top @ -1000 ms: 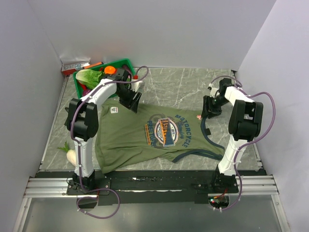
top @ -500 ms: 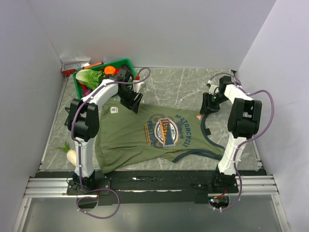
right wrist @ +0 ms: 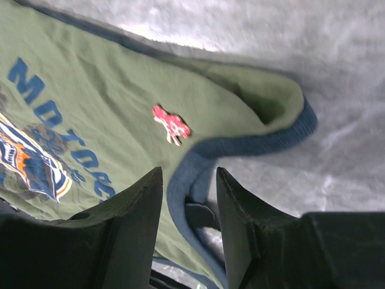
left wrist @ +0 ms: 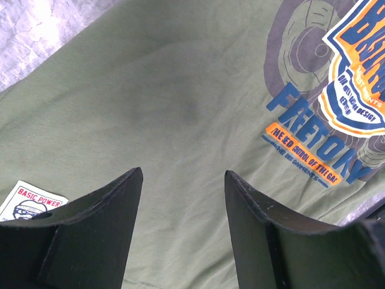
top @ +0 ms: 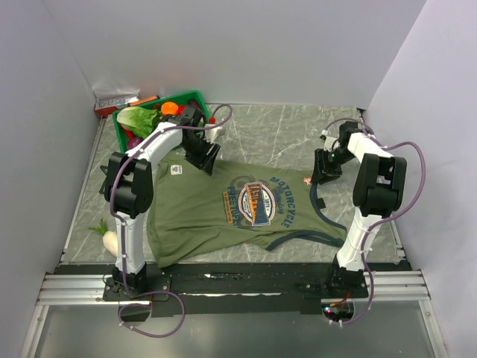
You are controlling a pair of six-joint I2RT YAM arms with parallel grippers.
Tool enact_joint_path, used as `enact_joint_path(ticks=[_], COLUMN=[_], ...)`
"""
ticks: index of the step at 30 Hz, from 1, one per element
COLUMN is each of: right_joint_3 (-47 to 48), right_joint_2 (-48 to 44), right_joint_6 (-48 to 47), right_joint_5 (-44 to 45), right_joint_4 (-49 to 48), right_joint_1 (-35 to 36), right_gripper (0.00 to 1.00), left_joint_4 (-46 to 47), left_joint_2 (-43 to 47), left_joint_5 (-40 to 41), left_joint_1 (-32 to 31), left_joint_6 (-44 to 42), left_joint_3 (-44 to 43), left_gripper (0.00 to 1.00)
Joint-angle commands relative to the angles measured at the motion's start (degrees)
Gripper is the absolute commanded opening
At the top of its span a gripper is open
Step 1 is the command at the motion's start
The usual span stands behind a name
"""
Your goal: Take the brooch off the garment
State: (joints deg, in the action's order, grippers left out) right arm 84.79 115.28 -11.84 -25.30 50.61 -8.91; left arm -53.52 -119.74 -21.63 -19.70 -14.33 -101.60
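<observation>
The brooch [right wrist: 171,124] is pinned to the garment [right wrist: 102,90] beside its navy trim, just ahead of the right claw [right wrist: 187,177], whose 2 fingers are held apart; the left claw [left wrist: 182,180], also held apart, is poised over the garment's opposite end, well apart from the brooch.

Robotics test cell recorded: grey marbled tabletop [top: 283,134] was boxed by plain pale walls [top: 246,52]; black-and-white left arm [top: 128,186] and right arm [top: 378,183] were bolted to an aluminium rail [top: 238,287].
</observation>
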Motion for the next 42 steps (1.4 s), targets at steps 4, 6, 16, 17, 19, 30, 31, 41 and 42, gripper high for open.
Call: enact_joint_path(ticks=[4,6,16,17,19,30,31,41,42], right_joint_3=[0.5,2.5,8.5,8.5,8.4,8.0,8.0,4.2,3.9], right_joint_2=[-0.2,1.0,6.2,6.2,5.7,3.3,3.1,-4.2,-5.0], right_joint_6=[1.6,1.7,0.1,0.1,0.2,1.6,1.7,7.2,8.3], right_joint_5=[2.4,2.5,0.9,0.6,-0.4,-1.2,-1.0,4.7,5.5], right_joint_4=[-0.6,-0.9,0.0,0.1,0.1,0.8,0.9,3.5,3.7], right_joint_1=[-0.8,-0.8,-0.9,-0.9,-0.8,0.1,0.3,8.4,9.4], right_gripper=[0.52,0.52,0.5,0.5,0.47,0.22,0.18,0.0,0.0], left_joint_4=[-1.6,-1.6,-1.0,-1.0,-0.8,-1.2,-1.2,-2.1,-2.4], left_joint_2=[1.4,1.4,1.9,1.9,2.2,1.8,1.6,1.0,0.7], left_joint_5=[-0.6,-0.3,0.0,0.0,0.1,-0.3,-0.4,-1.8,-2.0], left_joint_1=[-0.3,-0.3,-0.3,-0.4,-0.4,-0.4,-0.4,-0.4,-0.4], left_joint_6=[-1.4,-1.7,-0.9,-0.9,-0.8,-1.2,-1.3,-1.2,-1.1], left_joint_3=[-1.2,-1.2,0.6,0.7,1.0,0.7,0.6,-1.0,-1.6], left_gripper=[0.63,0.63,0.63,0.63,0.63,0.63,0.63,0.63,0.63])
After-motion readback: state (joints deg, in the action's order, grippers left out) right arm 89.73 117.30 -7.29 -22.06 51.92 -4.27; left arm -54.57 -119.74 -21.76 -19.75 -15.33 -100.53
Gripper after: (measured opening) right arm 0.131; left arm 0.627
